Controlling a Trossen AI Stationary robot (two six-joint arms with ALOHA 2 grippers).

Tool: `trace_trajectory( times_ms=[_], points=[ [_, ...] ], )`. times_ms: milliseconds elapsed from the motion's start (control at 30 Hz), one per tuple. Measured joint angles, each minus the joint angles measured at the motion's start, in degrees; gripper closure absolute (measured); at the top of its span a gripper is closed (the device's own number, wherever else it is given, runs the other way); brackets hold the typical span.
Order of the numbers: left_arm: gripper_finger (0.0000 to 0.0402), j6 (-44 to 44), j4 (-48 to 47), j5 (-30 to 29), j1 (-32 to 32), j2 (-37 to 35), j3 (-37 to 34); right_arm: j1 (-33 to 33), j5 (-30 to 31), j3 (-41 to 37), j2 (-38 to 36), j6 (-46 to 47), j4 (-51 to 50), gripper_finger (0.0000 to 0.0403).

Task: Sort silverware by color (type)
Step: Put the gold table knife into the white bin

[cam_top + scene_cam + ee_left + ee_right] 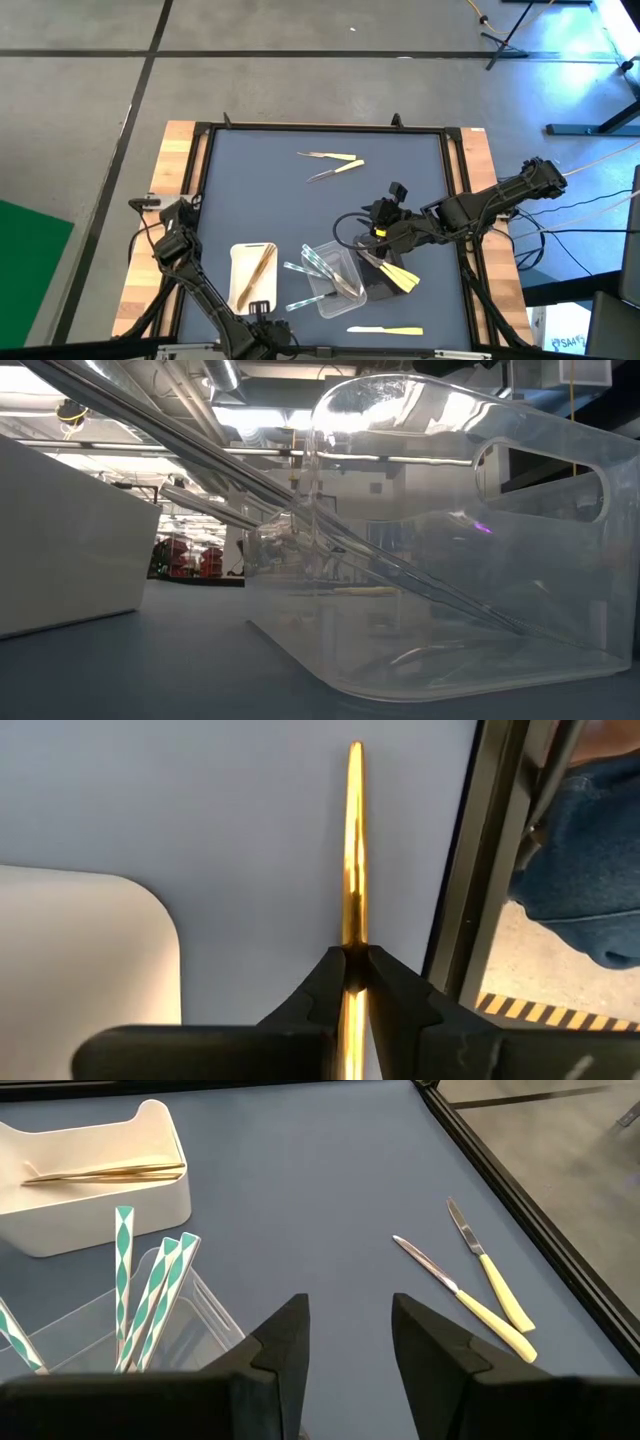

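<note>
Left gripper (352,982) jaws clamped on a gold utensil (352,850); right gripper (348,1340) jaws apart, 2 yellow-handled knives (490,1295) beyond.

I find no legible text, label, brand, number or sign in any view. A box (566,343) off the table's near right corner in the high view carries dark print, but I cannot make out the characters.
</note>
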Motion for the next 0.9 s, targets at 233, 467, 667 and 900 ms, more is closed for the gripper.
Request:
trace_trajectory(
  times_ms=[233, 467, 667, 900],
  points=[
    [0.0376, -0.02, 0.05, 0.49, -0.02, -0.78, 0.02, -0.02, 0.00, 0.00, 0.00, 0.00, 0.00, 0.0271],
    [0.0377, 1.38, -0.01, 2.19, 0.26, -2.37, 0.04, -0.02, 0.01, 0.00, 0.00, 0.00, 0.00, 0.0271],
    [0.0377, 1.40, -0.13, 2.24, 0.74, -4.93, 0.07, -0.02, 0.00, 0.00, 0.00, 0.00, 0.00, 0.0271],
    [0.0377, 1.42, -0.08, 3.06, 0.70, -8.22, 0.07, -0.02, 0.02, 0.00, 0.00, -0.02, 0.00, 0.0271]
  ],
)
